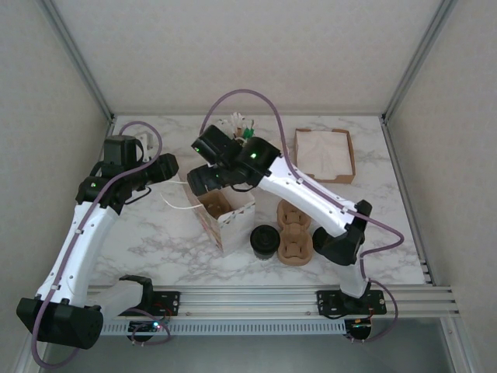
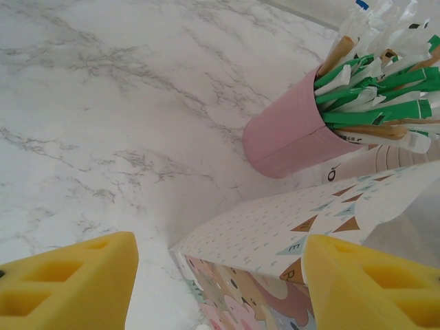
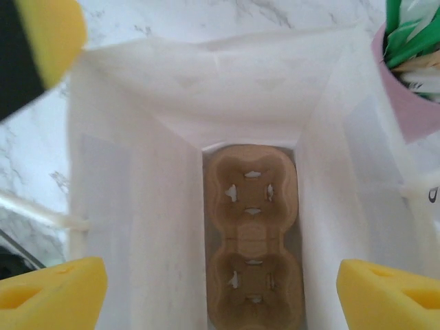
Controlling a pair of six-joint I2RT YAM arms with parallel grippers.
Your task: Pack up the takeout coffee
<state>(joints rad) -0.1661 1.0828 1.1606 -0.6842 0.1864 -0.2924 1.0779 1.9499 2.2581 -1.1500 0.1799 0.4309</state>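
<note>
My right gripper (image 3: 220,292) hangs wide and empty over the bag (image 1: 235,227) (carrier (image 3: 253,268) inside), left gripper (image 2: 220,282) part open to the left of its rim, and the coffee (image 1: 264,240) stands upright just outside, back toward my right base, so right is nearer.

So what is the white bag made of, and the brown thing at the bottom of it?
The bag looks like thin paper: matte white inside, creased, with light glowing through its walls. The brown tray at its bottom looks like moulded paper pulp, the egg-carton kind: dull, a bit fuzzy, with rounded pressed cup wells.
</note>
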